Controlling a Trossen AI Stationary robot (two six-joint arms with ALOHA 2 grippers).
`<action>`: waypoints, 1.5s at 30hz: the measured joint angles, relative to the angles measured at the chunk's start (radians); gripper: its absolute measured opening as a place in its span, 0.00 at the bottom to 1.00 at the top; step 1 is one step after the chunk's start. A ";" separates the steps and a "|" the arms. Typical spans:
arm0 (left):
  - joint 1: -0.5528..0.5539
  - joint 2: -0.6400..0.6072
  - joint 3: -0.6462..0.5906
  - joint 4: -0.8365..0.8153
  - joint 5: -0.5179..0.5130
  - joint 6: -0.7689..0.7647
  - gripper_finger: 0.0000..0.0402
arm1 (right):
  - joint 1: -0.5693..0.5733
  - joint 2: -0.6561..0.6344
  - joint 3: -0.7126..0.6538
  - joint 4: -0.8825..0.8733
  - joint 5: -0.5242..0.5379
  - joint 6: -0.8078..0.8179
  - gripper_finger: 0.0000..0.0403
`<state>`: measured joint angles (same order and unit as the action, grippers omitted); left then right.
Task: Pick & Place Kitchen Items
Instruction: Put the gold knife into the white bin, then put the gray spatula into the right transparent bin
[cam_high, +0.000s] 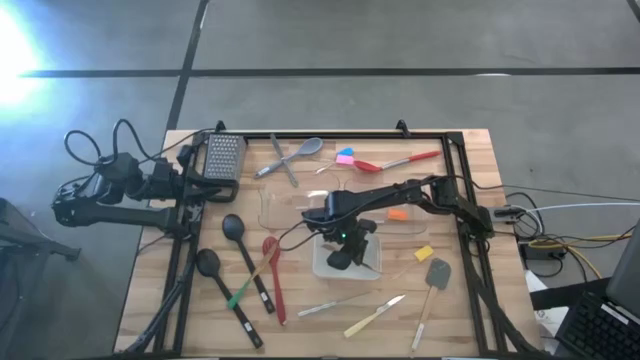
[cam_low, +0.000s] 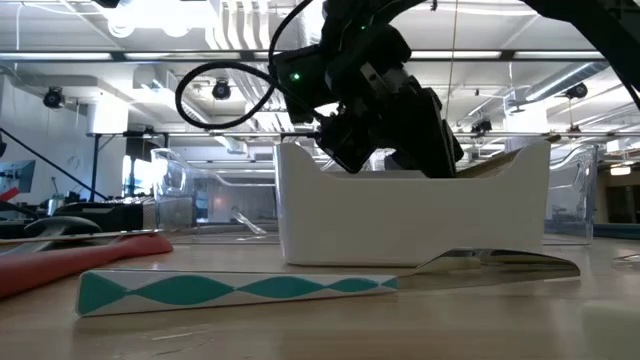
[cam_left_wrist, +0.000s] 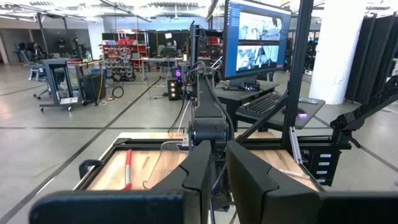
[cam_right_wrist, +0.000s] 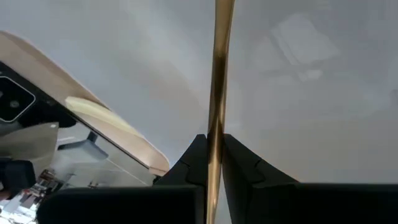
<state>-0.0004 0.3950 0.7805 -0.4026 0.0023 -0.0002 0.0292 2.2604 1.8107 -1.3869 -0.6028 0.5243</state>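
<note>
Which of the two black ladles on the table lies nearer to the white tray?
The upper ladle, whose bowl lies beside the red spoon. The other ladle lies lower left, farther from the white tray.

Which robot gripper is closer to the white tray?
The right gripper is: it hangs right over the white tray, shut on a slim utensil. The left gripper waits far off at the table's left edge.
</note>
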 joint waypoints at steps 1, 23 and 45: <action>0.000 0.000 0.000 0.000 0.000 0.000 0.14 | 0.000 0.000 0.003 0.000 0.001 0.000 0.07; 0.000 0.000 0.000 0.000 0.000 0.000 0.14 | 0.047 -0.128 0.291 -0.182 0.005 0.036 0.26; 0.000 0.000 0.000 0.000 0.000 0.000 0.14 | 0.612 -0.650 -0.021 -0.184 0.656 1.203 0.19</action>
<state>-0.0005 0.3954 0.7804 -0.4030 0.0021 -0.0003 0.6416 1.6103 1.7900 -1.5704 0.0536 1.7277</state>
